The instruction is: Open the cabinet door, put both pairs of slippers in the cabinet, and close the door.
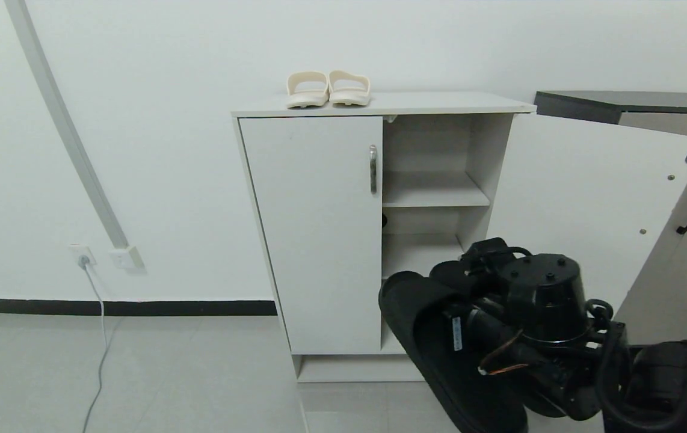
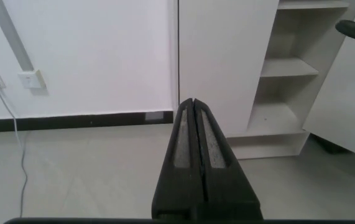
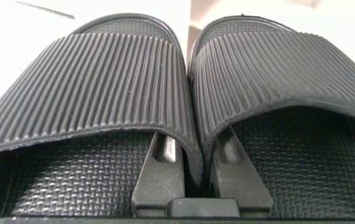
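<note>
The left hand (image 2: 193, 115) is closed on nothing. The cream slippers (image 1: 328, 89) sit on top of the cabinet (image 1: 313, 240) at twelve o'clock. Its right door (image 1: 584, 198) stands open, and the visible shelves (image 1: 434, 192) look bare. At five o'clock the right hand (image 3: 194, 142) pinches the black slippers (image 1: 440, 337) together, likely to shelve both at once.

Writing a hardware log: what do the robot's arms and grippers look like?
Right arm: black, rounded joint housing with screws on top, looped black cables, one orange wire, a white label. Its fingers are flat black. Left gripper: long black fingers, grey textured pads.
</note>
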You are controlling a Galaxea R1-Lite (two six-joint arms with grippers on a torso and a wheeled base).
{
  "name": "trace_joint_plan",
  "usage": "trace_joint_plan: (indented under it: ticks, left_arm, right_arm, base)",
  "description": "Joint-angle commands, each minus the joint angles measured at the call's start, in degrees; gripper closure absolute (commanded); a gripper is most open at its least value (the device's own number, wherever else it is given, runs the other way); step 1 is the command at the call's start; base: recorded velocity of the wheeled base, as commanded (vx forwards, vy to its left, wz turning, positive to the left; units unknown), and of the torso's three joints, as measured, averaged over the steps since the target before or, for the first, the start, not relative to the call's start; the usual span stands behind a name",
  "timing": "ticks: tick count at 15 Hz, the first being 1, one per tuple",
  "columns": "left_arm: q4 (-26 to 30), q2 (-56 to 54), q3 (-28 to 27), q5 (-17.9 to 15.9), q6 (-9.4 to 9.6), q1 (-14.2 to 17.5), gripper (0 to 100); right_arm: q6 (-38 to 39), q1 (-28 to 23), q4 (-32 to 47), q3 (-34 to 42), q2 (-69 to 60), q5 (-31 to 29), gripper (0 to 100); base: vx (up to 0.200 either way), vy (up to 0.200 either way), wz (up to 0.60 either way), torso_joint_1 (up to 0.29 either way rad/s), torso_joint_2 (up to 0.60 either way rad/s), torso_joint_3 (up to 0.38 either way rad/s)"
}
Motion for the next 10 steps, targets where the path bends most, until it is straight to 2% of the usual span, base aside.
trace_joint_plan:
  ticks: [1,5,8,10]
  left_arm:
    - [0.0,0.2,0.0,0.1,-0.01,0.0,100]
    - [0.0,0.2,0.0,0.1,-0.01,0.0,100]
    - [0.0,0.2,0.0,0.1,-0.09,0.0,100]
    - [0.0,0.2,0.0,0.1,-0.09,0.0,100]
  right_arm:
    - [1.8,3.4,2.3,-6.6,7.2,-8.4,100]
    - [8.4,1.0,2.4,-17.2,19.2,-19.6,100]
    - [8.8,0.6,2.3,-18.1,21.0,-20.2,100]
    - [8.8,0.6,2.3,-18.0,20.8,-20.3,100]
  base:
    - [0.000,0.000,0.00,0.000,0.00,0.000]
    - [0.000,0.000,0.00,0.000,0.00,0.000]
    - [0.000,0.000,0.00,0.000,0.00,0.000]
    - [0.000,-0.200,0.00,0.002,0.00,0.000]
